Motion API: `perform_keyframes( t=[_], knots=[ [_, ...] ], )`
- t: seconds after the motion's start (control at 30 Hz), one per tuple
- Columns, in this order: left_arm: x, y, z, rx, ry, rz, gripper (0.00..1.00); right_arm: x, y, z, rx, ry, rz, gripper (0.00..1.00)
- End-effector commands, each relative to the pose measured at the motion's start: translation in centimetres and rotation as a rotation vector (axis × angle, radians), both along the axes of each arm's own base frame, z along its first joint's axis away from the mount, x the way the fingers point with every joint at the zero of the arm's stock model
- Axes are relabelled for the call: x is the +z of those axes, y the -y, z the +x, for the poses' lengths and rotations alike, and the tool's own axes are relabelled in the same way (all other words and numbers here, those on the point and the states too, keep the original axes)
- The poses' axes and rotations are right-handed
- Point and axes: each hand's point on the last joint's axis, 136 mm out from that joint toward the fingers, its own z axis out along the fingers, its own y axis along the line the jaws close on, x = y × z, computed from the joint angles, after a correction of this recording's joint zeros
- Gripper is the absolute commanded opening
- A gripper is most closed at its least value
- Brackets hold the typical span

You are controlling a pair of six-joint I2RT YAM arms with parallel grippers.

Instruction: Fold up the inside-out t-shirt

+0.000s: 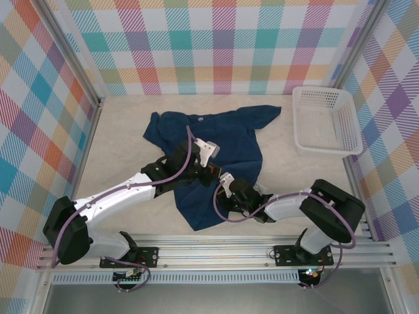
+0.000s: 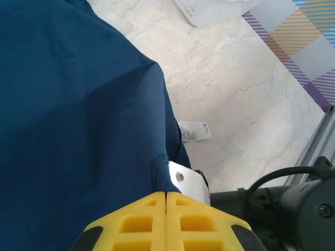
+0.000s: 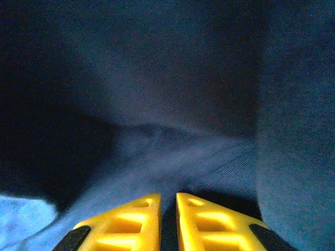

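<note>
The inside-out t-shirt [image 1: 216, 134], dark navy, lies spread across the middle of the table, with its lower part bunched up near the arms. My left gripper [image 1: 211, 169] [image 2: 166, 193] is shut on a gathered fold of the shirt's [image 2: 73, 104] edge. A small white label [image 2: 194, 131] lies on the table just beyond that edge. My right gripper [image 1: 224, 196] [image 3: 168, 197] sits close beside the left one, buried in the shirt [image 3: 172, 104]. Its yellow fingers [image 3: 131, 219] stand almost together with a small gap still between them.
A white plastic basket [image 1: 327, 121] [image 2: 209, 13] stands at the back right by the checked wall. Bare marble tabletop [image 1: 124, 170] [image 2: 246, 83] lies on both sides of the shirt. The metal rail [image 1: 216, 252] runs along the near edge.
</note>
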Motion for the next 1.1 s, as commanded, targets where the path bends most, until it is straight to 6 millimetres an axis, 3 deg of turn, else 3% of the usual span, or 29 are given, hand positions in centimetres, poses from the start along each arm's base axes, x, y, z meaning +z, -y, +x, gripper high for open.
perform_keyframes(
  t=[0.0,0.2,0.33,0.43,0.6,0.7,1.07],
  knots=[
    [2.4,-0.5,0.8,0.026,0.028,-0.029,0.00,4.3,-0.6,3.9,-0.127,0.215,0.081,0.14],
    [4.6,-0.2,0.7,0.034,-0.010,-0.097,0.00,4.7,2.2,6.5,-0.337,0.291,0.000,0.13],
    [5.5,0.3,0.6,0.024,-0.034,-0.122,0.00,4.7,3.0,6.7,-0.350,0.325,-0.041,0.12],
    [6.0,0.3,1.2,0.041,-0.023,-0.120,0.00,4.0,1.7,5.2,-0.249,0.322,-0.049,0.13],
    [4.9,-0.2,1.6,0.062,-0.035,-0.060,0.00,3.0,-1.4,1.5,-0.037,0.292,-0.023,0.13],
    [4.9,-0.1,1.5,0.054,-0.035,-0.056,0.00,2.3,-2.7,0.5,0.025,0.248,0.016,0.13],
    [7.3,-1.1,-0.6,-0.022,-0.002,-0.092,0.00,1.7,-5.5,4.3,-0.012,0.179,0.088,0.12]
  ],
)
